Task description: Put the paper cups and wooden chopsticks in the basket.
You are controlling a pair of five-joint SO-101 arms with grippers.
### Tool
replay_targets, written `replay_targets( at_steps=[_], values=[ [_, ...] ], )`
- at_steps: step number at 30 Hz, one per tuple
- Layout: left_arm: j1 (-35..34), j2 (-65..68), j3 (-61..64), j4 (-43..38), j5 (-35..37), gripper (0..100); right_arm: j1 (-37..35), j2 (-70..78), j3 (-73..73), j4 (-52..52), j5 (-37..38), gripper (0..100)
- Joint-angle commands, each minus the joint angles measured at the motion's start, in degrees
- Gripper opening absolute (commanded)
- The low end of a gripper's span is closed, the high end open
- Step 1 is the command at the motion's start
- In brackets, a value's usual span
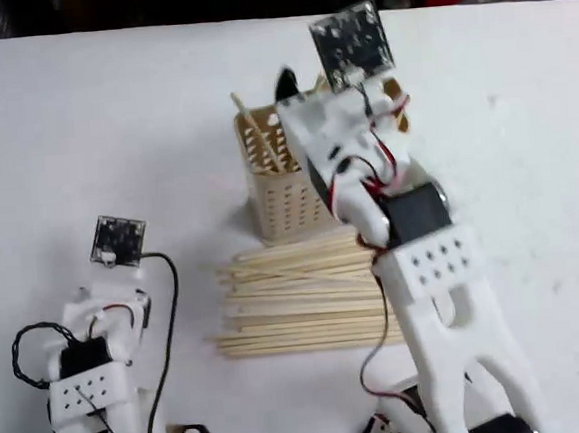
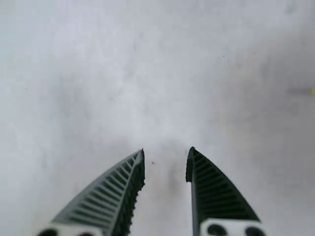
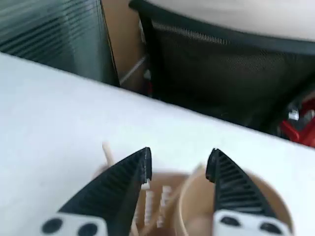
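The basket (image 1: 284, 212) holds some chopsticks and seemingly a cup (image 3: 192, 211); a chopstick pile (image 1: 296, 301) waits beside it. The right gripper (image 3: 179, 162) above it and the left gripper (image 2: 165, 152) are both part-open and empty.

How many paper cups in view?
1: a paper cup below the open right gripper, at the basket; whether inside it, cannot tell. The right arm may hide others.

Basket (image 1: 284, 205) on the table (image 1: 81, 113), loose chopsticks (image 1: 297, 306) piled just before it (upright chopsticks (image 1: 249, 119) inside it), right gripper (image 3: 180, 152) above.
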Motion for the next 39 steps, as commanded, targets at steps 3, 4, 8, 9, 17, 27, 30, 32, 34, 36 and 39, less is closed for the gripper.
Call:
replay_targets(
  at_steps=[3,4,8,9,17,27,30,32,34,36,39],
  values=[
    [0.75,-0.92,-0.35,-0.97,-0.53,15,1.71,-7.87,0.26,19.03,13.36,19.0],
    [0.75,-0.92,-0.35,-0.97,-0.53,15,1.71,-8.13,0.35,21.85,14.07,19.0],
    [0.75,-0.92,-0.35,-0.97,-0.53,15,1.71,-8.13,0.35,33.19,18.81,19.0],
    [0.75,-0.92,-0.35,-0.88,-0.53,15,1.63,-8.13,0.44,35.74,20.75,19.0],
    [0.75,-0.92,-0.35,-0.7,-0.53,15,-2.15,-8.13,6.68,47.96,35.08,19.0],
    [2.77,-1.01,0.26,-1.05,-0.53,15,-9.54,-8.04,21.36,37.76,37.71,19.0],
    [2.86,-1.01,0.35,-1.05,-0.53,15,-11.74,-7.43,23.3,34.42,37.89,19.0],
    [2.86,-1.01,0.35,-1.05,-0.62,15,-12.62,-4.62,23.82,33.01,37.89,19.0],
    [2.86,-1.01,0.35,-1.05,-0.62,15,-12.97,-0.31,24.0,31.87,37.8,19.0],
    [2.86,-1.01,0.35,-0.97,-0.62,15,-12.97,3.82,24.26,29.93,38.15,18.7],
    [2.86,-1.01,0.35,-0.88,-0.62,15,-13.14,7.78,26.2,25.71,39.91,12.3]
  ],
)
